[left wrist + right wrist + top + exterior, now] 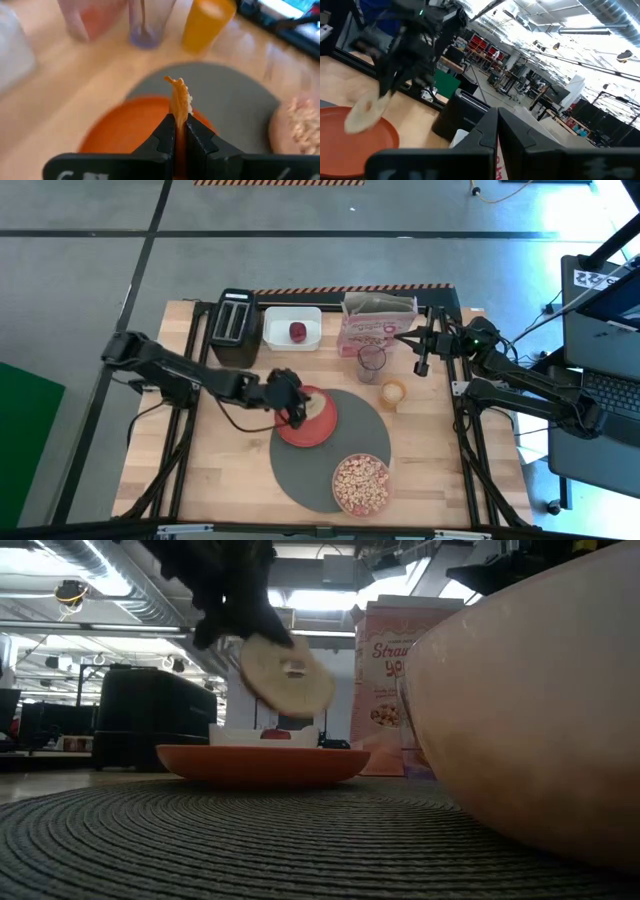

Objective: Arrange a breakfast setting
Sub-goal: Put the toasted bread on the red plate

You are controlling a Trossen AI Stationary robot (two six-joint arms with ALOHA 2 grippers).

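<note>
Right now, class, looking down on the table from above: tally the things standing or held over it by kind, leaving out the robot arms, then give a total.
Mat: 1
Plate: 1
Bowl of cereal: 1
Cups: 2, clear and orange
Cereal box: 1
Toaster: 1
White tub: 1
Red fruit piece: 1
Bagel half: 1
Total: 10

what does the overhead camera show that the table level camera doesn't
Only the high view shows the whole right gripper waiting, shut, near the cereal box, the cereal in the pink bowl, and the whole round mat. Only the low view shows the bagel half held tilted, clear above the red plate. Both show the left gripper, the plate, the cereal box and the black toaster.
</note>
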